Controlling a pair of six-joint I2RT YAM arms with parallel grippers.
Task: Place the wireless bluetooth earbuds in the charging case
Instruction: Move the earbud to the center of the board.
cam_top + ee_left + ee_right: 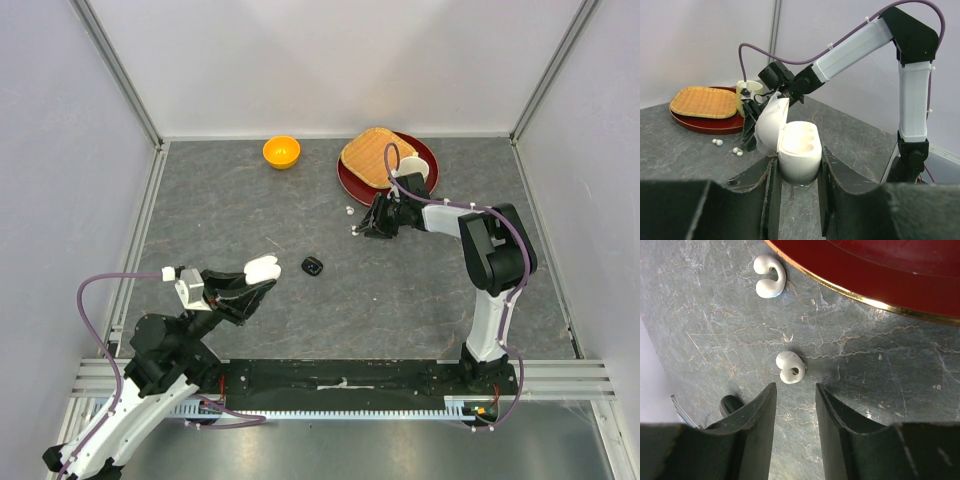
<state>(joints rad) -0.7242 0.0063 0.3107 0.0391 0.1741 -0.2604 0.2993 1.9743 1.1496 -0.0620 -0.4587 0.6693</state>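
Observation:
My left gripper (252, 287) (797, 167) is shut on the white charging case (262, 268) (799, 150). It holds the case above the table with the lid swung open and the hollows showing. Two white earbuds (790, 367) (770, 281) lie on the grey table beside the red plate's rim; the top view shows them as specks (355, 232) (347, 211). My right gripper (370, 230) (796, 390) hangs low over the table, jaws open. The nearer white earbud sits just beyond its fingertips, not between them. A small black case (313, 265) lies mid-table.
A red plate (425, 152) (890, 270) at the back right carries a woven tray (372, 152) and a cup (413, 168). An orange bowl (281, 152) stands at the back. A dark object (729, 403) peeks out behind my right gripper's left finger.

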